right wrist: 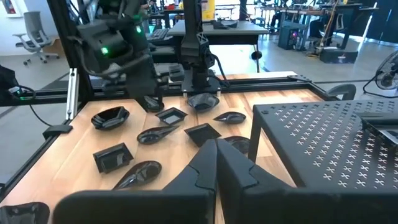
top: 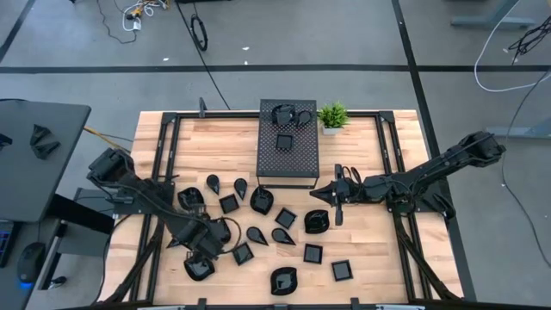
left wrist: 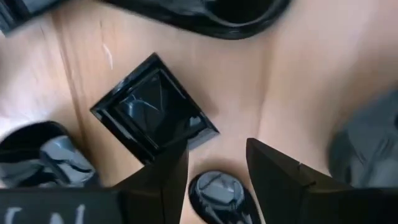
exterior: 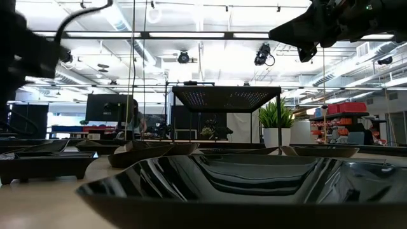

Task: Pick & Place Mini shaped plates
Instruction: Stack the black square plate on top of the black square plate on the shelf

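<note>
Several mini shaped plates, glossy black, lie scattered on the wooden table; three more sit on top of the black perforated box. My left gripper hangs over the near-left cluster, pointing down and open. In the left wrist view its fingers stand on either side of a small rounded plate below them, with a square plate just beside it. My right gripper is shut and empty. It hovers level by the box's near right corner.
The perforated box stands at the table's far middle with a small green potted plant to its right. One large plate lies close in front of the low camera. Bare wood shows at the right, near the table's front edge.
</note>
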Robot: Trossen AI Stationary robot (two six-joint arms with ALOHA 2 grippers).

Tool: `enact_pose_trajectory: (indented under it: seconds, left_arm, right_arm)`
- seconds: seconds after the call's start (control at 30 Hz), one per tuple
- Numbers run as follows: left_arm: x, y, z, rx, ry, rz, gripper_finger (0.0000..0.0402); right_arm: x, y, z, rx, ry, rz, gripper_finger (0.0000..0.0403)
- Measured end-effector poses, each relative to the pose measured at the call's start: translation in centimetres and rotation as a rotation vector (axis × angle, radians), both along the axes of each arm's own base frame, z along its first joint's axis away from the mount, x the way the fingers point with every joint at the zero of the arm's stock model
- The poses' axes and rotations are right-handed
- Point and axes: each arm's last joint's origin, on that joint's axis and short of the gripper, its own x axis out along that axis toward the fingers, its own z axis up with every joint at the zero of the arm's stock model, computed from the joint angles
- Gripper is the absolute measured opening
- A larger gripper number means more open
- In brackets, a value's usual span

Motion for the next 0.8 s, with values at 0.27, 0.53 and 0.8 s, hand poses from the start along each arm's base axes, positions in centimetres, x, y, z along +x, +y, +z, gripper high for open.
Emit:
enact_pose_trajectory:
  seconds: [0.27, 0.53, 0.8]
  left_arm:
    - [0.6, 1.2, -1.8, 0.035, -0.137, 0.230, 0.0168]
    - [0.5, 2.1, -2.4, 0.025, -0.105, 0.293, 0.0108]
    - [0.4, 2.1, -2.3, 0.004, -0.089, 0.292, 0.0017]
  right_arm:
    - [0.0, 0.0, 0.0, -0.013, 0.003, 0.002, 0.0008]
    - [0.0, 0.0, 0.0, -0.014, 0.004, -0.002, 0.0008]
    - [0.0, 0.0, 0.0, -0.015, 0.004, -0.003, 0.0008]
